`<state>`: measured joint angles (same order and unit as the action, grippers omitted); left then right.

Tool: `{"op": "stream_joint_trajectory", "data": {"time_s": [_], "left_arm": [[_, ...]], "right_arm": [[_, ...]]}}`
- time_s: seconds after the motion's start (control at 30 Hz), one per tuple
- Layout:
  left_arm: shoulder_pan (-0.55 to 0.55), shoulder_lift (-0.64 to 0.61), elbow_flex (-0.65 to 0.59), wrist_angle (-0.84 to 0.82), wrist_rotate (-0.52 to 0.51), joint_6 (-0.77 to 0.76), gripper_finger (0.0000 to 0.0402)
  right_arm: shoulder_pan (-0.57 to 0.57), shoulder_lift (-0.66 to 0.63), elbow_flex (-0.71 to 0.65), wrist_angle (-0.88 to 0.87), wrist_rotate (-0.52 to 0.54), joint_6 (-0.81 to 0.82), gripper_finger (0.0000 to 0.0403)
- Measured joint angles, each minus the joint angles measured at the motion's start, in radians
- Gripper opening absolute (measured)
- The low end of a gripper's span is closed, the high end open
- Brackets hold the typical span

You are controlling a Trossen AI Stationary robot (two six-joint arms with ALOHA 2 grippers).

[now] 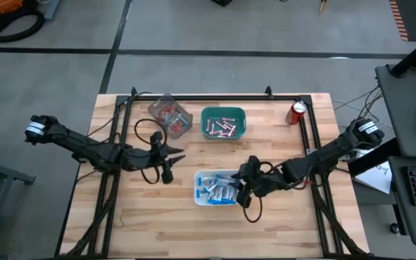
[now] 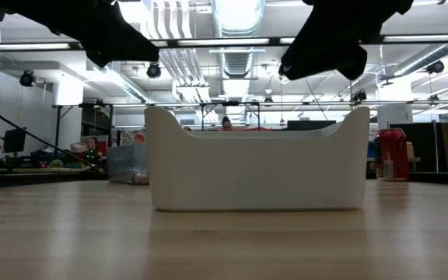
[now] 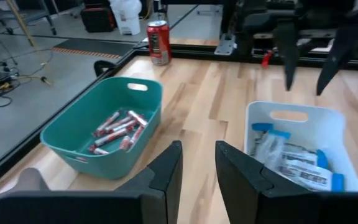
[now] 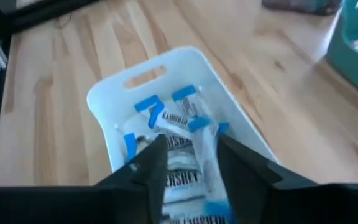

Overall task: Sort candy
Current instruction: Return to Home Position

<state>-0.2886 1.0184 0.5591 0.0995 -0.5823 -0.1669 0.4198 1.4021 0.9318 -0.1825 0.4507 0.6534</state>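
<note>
Blue-and-white packets lie heaped in one white bin near the middle of the tabletop; they overlap too much to count. Behind it stands one teal bin holding a loose cluster of slim pinkish-white sticks, roughly ten, though some are hidden under others. Just beside the teal bin is one clear bin with tiny red-orange pieces, too small to count. No loose candy can be made out on the bare wood.

The right gripper hovers over the white bin's right end, its fingers partly open with nothing between them. The left gripper hangs above bare wood left of the white bin, its fingers a narrow gap apart and empty.

One red soda can stands at the far right edge. In the low view the white bin's wall hides its contents, and both arms are cut off at the top.
</note>
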Motion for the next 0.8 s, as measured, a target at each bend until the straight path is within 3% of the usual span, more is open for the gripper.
{"op": "stream_joint_trajectory", "data": {"time_s": [0.17,0.3,0.5,0.8], "left_arm": [[-0.049,-0.005,0.0,0.008,-0.001,0.0,0.008],[-0.12,-0.022,-0.001,0.01,-0.002,0.037,0.0079],[-0.232,-0.08,-0.037,0.012,-0.001,0.104,0.0077],[-0.24,-0.324,-0.198,0.02,-0.002,0.178,0.0077]], "right_arm": [[-0.002,0.006,0.001,0.002,-0.006,-0.049,0.0189],[-0.002,-0.001,0.001,0.004,-0.001,-0.143,0.0206],[-0.004,0.0,-0.007,0.05,0.017,-0.335,0.0202],[-0.07,-0.046,-0.062,0.287,0.006,-0.671,0.0181]]}}
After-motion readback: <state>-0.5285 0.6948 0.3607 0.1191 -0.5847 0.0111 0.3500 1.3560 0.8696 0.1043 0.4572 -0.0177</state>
